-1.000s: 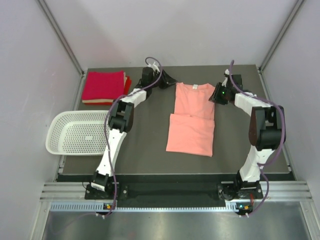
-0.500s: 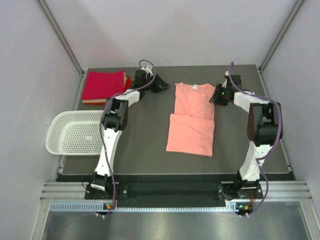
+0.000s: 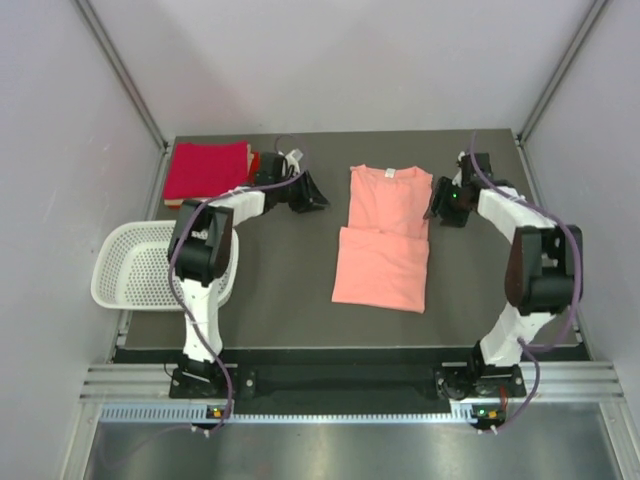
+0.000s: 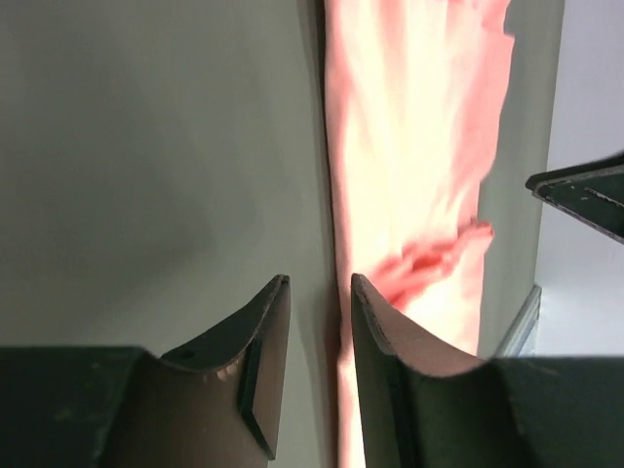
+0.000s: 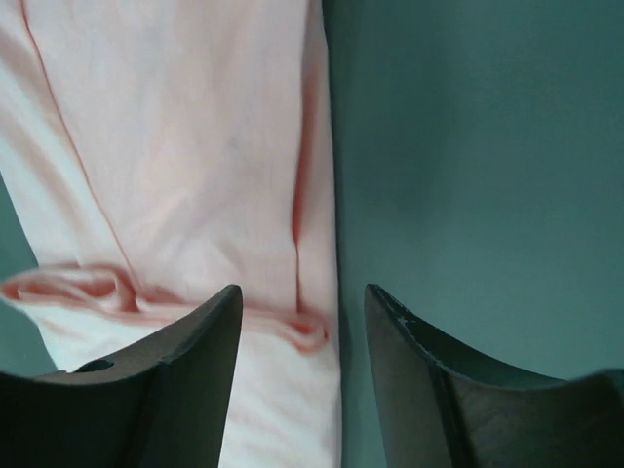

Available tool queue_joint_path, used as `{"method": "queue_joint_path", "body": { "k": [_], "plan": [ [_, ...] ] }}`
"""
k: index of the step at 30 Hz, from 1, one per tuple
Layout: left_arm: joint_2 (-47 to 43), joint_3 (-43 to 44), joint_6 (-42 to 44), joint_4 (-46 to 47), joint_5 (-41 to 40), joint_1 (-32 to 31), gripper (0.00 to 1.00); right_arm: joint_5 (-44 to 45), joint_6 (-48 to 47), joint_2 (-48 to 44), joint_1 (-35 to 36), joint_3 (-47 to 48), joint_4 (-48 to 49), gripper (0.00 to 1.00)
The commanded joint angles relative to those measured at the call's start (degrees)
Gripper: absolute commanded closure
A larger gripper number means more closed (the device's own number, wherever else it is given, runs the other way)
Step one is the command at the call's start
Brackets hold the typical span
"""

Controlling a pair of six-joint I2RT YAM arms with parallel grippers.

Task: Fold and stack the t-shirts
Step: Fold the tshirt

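Note:
A salmon-pink t-shirt (image 3: 385,235) lies flat mid-table, its lower part folded up over the body; it also shows in the left wrist view (image 4: 419,146) and the right wrist view (image 5: 195,146). Crimson folded t-shirts (image 3: 207,170) are stacked at the back left corner. My left gripper (image 3: 312,192) (image 4: 319,283) hovers over bare table just left of the pink shirt's edge, open by a narrow gap with nothing in it. My right gripper (image 3: 438,203) (image 5: 302,292) stands open above the shirt's right edge, where the fold line ends.
A white perforated basket (image 3: 150,265) sits at the left edge of the dark table (image 3: 290,290), partly overhanging it. Grey walls close in on the left, right and back. The left arm's elbow now hangs over the basket's right rim.
The left arm swung leftward and its gripper pulled back from the shirt's top left. The right gripper's jaws spread wider and shifted slightly toward me along the shirt's right edge.

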Motion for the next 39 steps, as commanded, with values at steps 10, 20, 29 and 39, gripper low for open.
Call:
{"method": "queue_joint_path", "body": {
  "k": [10, 20, 29, 39],
  "plan": [
    [-25.78, -29.58, 1.22, -4.95, -0.49, -8.48, 0.59, -0.66, 8.84, -32.86, 7.51, -33.6, -4.77, 0.42],
    [-29.12, -39.79, -1.67, -2.06, -2.34, -13.94, 0.57, 0.57, 16.84, -40.51, 13.22, -43.72, -0.56, 0.46],
    [-28.51, -42.69, -3.87, 0.58, -1.64, -15.78, 0.56, 1.1, 19.22, -45.08, 13.58, -49.26, -0.46, 0.5],
    [-27.98, -44.63, -5.81, 0.23, -1.82, -16.14, 0.57, 1.18, 19.75, -47.19, 13.58, -50.76, -0.46, 0.57]
  ]
}}
